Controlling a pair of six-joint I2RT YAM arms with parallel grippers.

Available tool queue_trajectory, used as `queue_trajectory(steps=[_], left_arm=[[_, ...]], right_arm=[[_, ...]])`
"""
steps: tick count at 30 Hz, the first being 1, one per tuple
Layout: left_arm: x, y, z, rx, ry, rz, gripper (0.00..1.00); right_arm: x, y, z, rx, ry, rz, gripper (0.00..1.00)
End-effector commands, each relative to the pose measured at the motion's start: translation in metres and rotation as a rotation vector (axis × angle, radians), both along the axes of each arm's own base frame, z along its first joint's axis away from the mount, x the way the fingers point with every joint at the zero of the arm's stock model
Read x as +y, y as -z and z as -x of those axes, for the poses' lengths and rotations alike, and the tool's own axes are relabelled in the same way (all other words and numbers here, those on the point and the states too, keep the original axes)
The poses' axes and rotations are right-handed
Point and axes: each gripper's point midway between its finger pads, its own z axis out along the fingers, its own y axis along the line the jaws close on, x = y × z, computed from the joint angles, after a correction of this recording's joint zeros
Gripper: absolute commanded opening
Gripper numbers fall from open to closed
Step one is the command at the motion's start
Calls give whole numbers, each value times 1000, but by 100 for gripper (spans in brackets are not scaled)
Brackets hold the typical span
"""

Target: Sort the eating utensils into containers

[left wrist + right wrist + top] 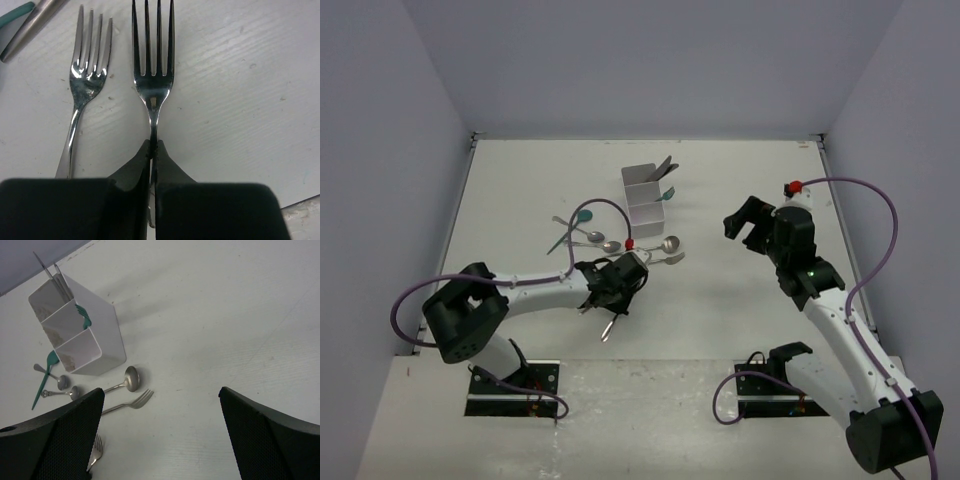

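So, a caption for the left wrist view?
Left hand shut on shiny silver metal fork; second silver fork lies beside.

Soft, even, cool light falls from above, so the white table [720, 200] reads bright and the walls [380, 150] take a lilac cast, with only a faint, blurred-edged shadow beside the box [107, 325]. In the left wrist view, white glare flares on the side fork [87, 80] while the centre fork [152, 85] mirrors dark, and both are sharp. The left fingers [130, 180] are underlit black masses with soft edges, and the right fingers [55, 440] show a mesh grain.
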Motion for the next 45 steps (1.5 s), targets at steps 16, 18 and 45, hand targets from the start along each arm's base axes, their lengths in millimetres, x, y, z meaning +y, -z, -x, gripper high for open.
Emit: queue_trajectory(steps=[16,18,45], left_arm=[[-83,-246,-174,-1013,214,356,0],[-91,-243,-193,-1018,269,362,0],[-89,-209,-272,-1021,465,425,0]], right_arm=[[0,-19,14,-140,-5,-71,99],[-1,-17,12,-131,1,-67,99],[-21,-18,-23,-91,172,-26,99]])
